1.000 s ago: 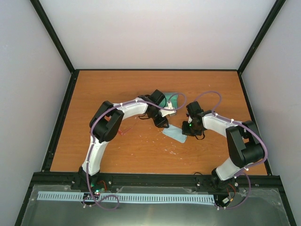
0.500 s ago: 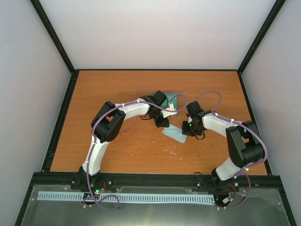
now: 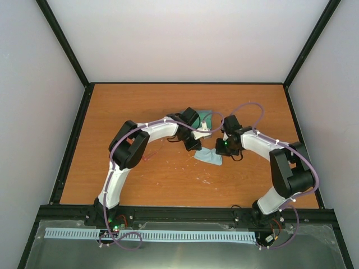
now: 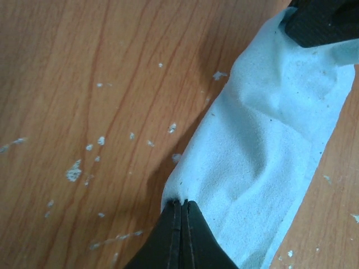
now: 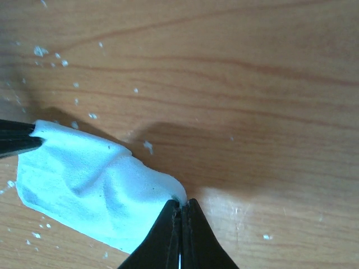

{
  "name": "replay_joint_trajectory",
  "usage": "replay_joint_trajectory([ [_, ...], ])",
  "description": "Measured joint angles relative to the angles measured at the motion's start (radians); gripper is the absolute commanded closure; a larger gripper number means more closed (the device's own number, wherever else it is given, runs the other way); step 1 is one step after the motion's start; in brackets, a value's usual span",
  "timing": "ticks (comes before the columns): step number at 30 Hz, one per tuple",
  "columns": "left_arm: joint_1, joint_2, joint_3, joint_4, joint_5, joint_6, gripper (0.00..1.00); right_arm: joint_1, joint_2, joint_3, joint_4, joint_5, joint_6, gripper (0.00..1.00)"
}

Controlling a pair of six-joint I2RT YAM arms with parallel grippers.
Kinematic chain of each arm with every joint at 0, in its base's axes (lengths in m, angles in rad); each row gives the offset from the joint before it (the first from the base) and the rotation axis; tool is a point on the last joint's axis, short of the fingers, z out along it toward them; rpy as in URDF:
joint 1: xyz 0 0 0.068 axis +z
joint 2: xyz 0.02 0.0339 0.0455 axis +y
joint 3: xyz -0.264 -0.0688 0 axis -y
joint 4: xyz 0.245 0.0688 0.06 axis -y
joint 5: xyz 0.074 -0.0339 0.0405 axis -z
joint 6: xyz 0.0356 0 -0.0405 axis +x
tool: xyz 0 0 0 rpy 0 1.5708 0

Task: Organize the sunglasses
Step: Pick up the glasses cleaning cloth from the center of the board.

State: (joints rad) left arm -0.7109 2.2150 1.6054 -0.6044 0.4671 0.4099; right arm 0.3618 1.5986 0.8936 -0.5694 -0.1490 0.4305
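A pale blue cloth point(image 3: 208, 157) lies bunched on the wooden table between my two grippers. My left gripper point(image 3: 195, 147) is shut on one corner of the cloth point(image 4: 263, 145), its tips point(image 4: 180, 203) pinching the edge. My right gripper point(image 3: 223, 150) is shut on the opposite corner point(image 5: 84, 179), its tips point(image 5: 182, 203) pinching it just above the table. Of the sunglasses point(image 3: 148, 158) only a thin red bit shows, beside the left arm's elbow; the rest is hidden. The green case point(image 3: 205, 116) lies behind the left wrist, partly covered.
The wooden tabletop point(image 3: 168, 179) has white flecks scattered on it. Black frame rails run along the table's edges, with white walls on three sides. The right gripper's finger point(image 4: 320, 22) shows in the left wrist view, and the left gripper's finger point(image 5: 17, 137) in the right wrist view.
My right gripper has moved up and back, away from the table's front edge, with its corner of the cloth. The cloth is now narrower and bunched. The left gripper shifted slightly right.
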Motion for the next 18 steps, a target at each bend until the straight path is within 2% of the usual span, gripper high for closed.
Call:
replay_joint_trajectory([
  [18,0.097,-0.048,0.002,0.013,-0.049,-0.035,1.0,0.001,0.171,0.254,-0.045,0.012,-0.054,0.97],
])
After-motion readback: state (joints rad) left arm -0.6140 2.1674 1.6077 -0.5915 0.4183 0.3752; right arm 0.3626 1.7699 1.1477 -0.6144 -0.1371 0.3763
